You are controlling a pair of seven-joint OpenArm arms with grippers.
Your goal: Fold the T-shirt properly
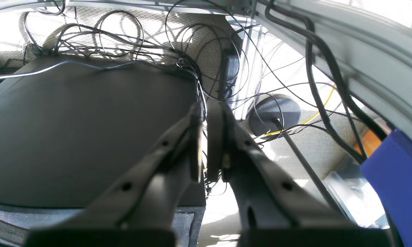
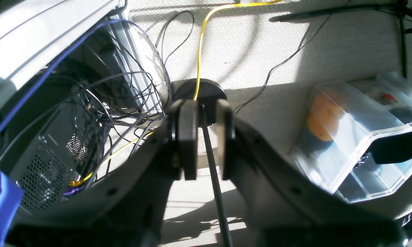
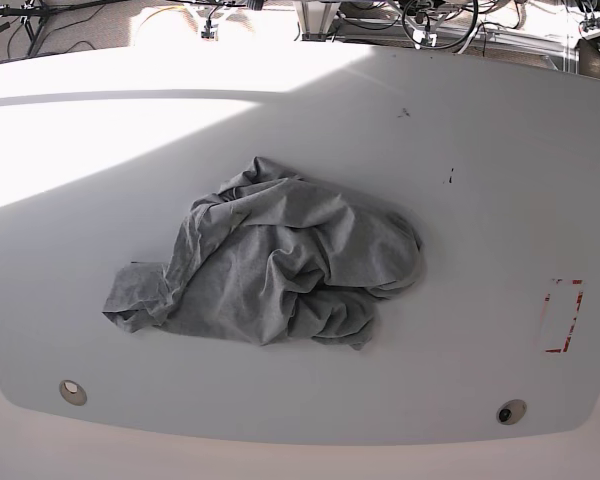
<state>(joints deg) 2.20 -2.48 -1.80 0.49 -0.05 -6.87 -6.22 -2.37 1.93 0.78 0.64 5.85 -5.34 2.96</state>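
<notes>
The T-shirt (image 3: 280, 270), heather grey, lies crumpled in a heap near the middle of the white table (image 3: 480, 180) in the base view. Neither arm shows in that view. In the left wrist view my left gripper (image 1: 204, 113) is shut with nothing in it, pointing off the table at cables and a dark panel. In the right wrist view my right gripper (image 2: 206, 106) has its fingers a little apart with nothing between them, and it faces the carpeted floor. Neither wrist view shows the T-shirt.
A red-outlined rectangle (image 3: 562, 315) marks the table's right side. Two round fittings (image 3: 72, 391) (image 3: 510, 411) sit near the front edge. Off the table are tangled cables (image 1: 130, 44), a round black stand base (image 1: 274, 115), a computer case (image 2: 51, 164) and a clear plastic bin (image 2: 363, 137).
</notes>
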